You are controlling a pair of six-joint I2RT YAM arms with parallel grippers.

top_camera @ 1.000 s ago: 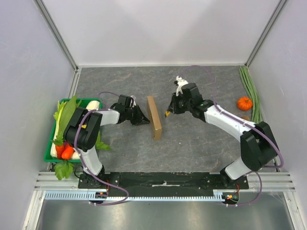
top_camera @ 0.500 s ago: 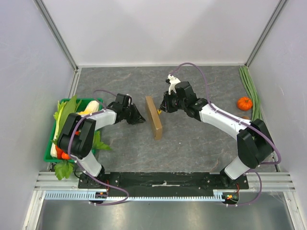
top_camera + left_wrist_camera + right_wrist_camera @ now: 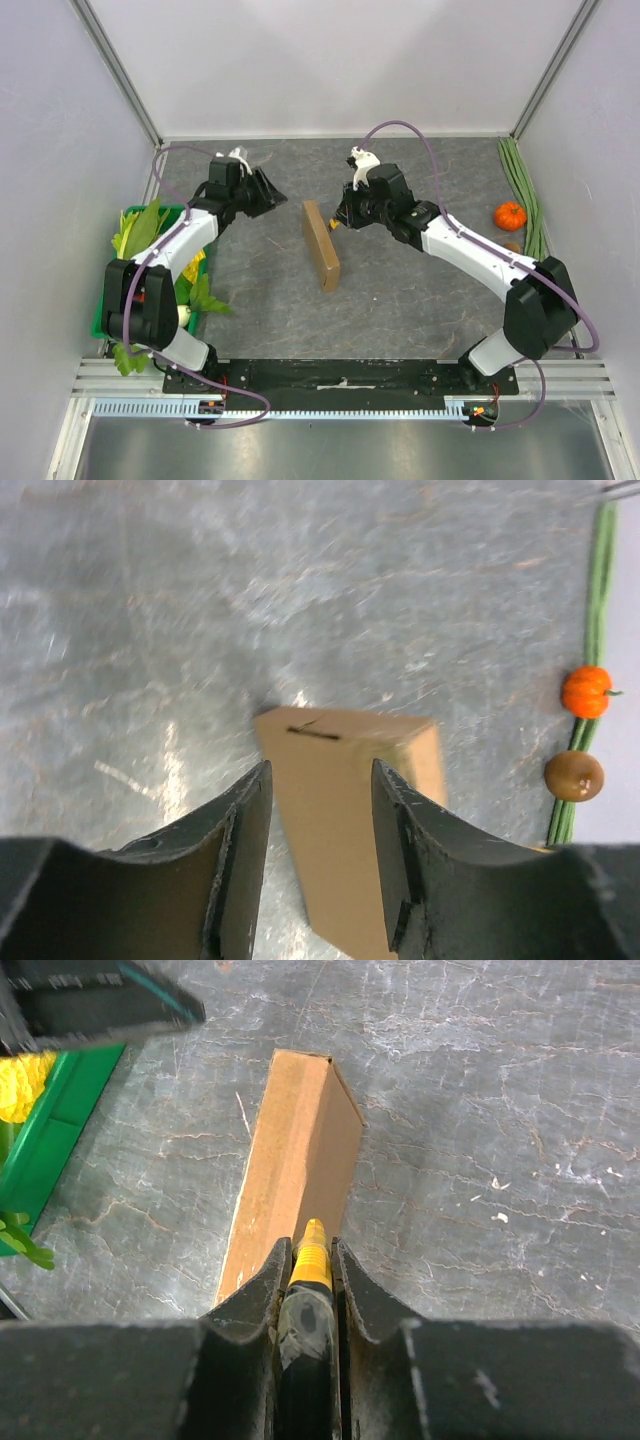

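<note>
Though faint from above, yellow-tipped tool (image 3: 311, 1265) in right pincer (image 3: 312, 1250).

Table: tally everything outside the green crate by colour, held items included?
Tan: 1, cardboard box
Brown: 1, round thing
Orange: 1, small pumpkin
Green: 1, stalk bundle
Yellow: 1, yellow-tipped tool in right pincer
Total: 5

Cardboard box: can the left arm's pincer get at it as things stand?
Probably yes. The left pincer is open and faces the cardboard box with nothing between them; the right pincer, gripping a yellow-tipped tool, sits opposite.
</note>
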